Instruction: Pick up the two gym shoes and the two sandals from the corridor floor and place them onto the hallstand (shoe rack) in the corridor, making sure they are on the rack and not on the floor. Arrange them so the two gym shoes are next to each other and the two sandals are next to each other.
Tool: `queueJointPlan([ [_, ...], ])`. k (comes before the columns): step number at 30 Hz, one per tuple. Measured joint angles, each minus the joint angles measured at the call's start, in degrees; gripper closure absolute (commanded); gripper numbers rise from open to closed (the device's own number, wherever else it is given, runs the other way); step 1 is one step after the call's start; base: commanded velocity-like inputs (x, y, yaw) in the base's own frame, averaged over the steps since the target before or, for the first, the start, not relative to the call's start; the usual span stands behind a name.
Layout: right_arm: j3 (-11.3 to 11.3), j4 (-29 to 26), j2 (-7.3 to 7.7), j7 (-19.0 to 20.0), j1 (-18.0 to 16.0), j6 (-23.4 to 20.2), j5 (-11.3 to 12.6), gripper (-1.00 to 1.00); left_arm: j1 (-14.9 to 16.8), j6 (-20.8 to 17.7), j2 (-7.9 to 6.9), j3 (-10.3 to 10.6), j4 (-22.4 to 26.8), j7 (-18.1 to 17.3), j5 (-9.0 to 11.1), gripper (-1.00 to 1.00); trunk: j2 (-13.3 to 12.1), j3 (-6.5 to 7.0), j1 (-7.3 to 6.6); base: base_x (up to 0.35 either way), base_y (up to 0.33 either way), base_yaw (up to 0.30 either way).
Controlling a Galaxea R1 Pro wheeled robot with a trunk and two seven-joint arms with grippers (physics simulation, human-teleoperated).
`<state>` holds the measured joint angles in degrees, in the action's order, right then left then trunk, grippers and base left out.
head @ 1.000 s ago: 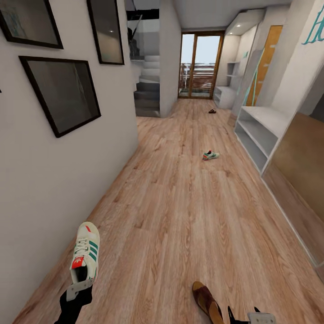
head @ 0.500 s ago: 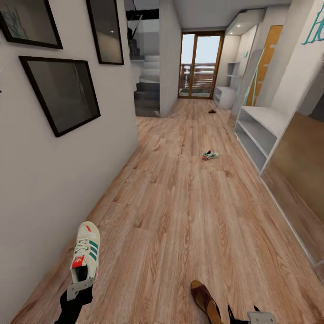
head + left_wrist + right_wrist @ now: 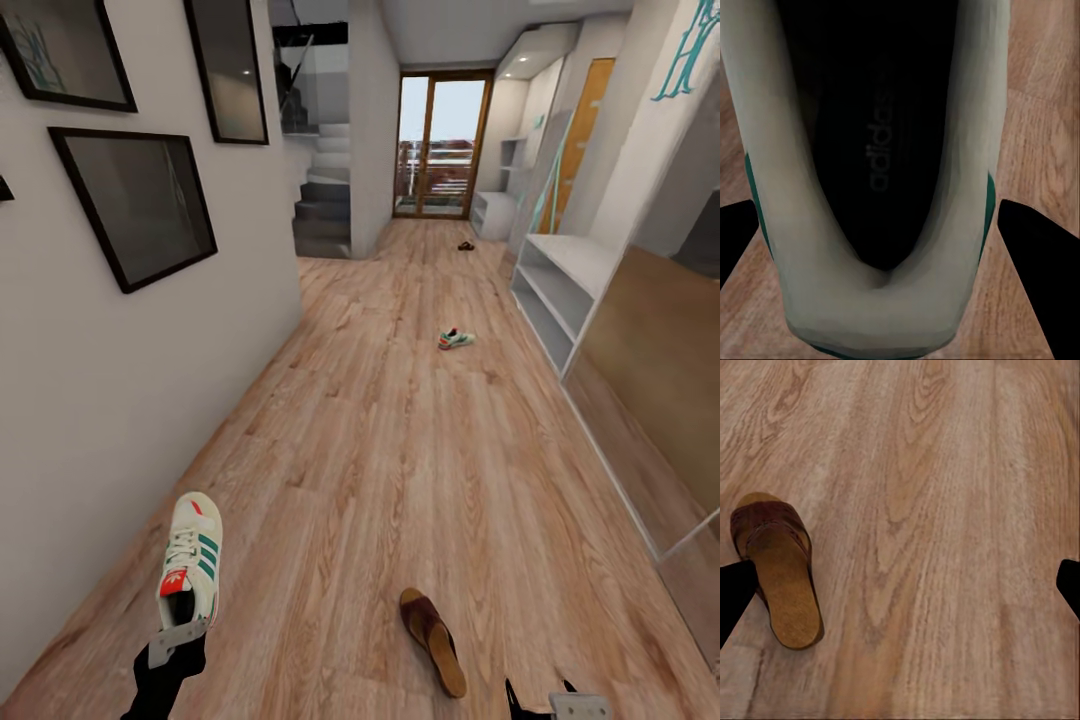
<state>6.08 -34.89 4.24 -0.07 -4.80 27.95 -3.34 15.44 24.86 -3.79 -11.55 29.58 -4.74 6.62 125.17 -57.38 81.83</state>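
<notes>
Camera has shifted since 1 s ago: whole corridor slid left and up in the head view, so the base or head is moving; near sandal (image 3: 433, 640) now sits fully in frame, and that is camera motion, not the sandal. Left gripper (image 3: 176, 640) is clamped on the heel of 1 gym shoe (image 3: 190, 560), held toe-forward off the corridor floor (image 3: 400, 450); left wrist view looks straight into its dark insole (image 3: 877, 150) with both fingers either side. Right gripper (image 3: 580, 708) is barely in at the frame edge; right wrist view shows its fingers spread wide with nothing between them, sandal (image 3: 778, 570) lying flat on the planks beside 1 tip. Progress, my read: 0 of 4 on the rack, 1 shoe in hand. Second gym shoe (image 3: 455, 339) is on the floor mid-corridor, second sandal (image 3: 466, 245) well down the hall near the glass door (image 3: 440, 140). Hallstand (image 3: 495, 210) looks like the grey unit at the far right end; the nearer white bench (image 3: 560, 290) is not it. Wood-grain planks, framed pictures (image 3: 135, 205) on the left wall, stairs (image 3: 325, 205) beyond.
</notes>
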Motion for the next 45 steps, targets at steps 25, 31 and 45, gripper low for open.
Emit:
queueJointPlan([
  [25,0.0,-0.1,-0.01,-0.1,0.0,0.0,0.3,-1.0,0.0,-0.1,-0.01,-0.1,0.4,0.0,0.0,1.0,0.0,0.0,-0.04,-0.025,-0.088,0.125],
  [31,0.1,-0.1,0.0,-0.1,0.0,0.0,0.2,-1.0,0.0,-0.1,0.0,0.5,0.7,-0.1,-0.2,1.0,0.0,0.0,-0.03,0.041,-0.063,0.105],
  [45,-4.8,-16.3,-2.65,0.2,-9.5,-30.8,0.1,-1.0,3.4,-15.0,0.66,5.7,16.7,-1.2,-0.7,1.0,0.0,0.02,-0.03,0.002,-0.003,0.005],
])
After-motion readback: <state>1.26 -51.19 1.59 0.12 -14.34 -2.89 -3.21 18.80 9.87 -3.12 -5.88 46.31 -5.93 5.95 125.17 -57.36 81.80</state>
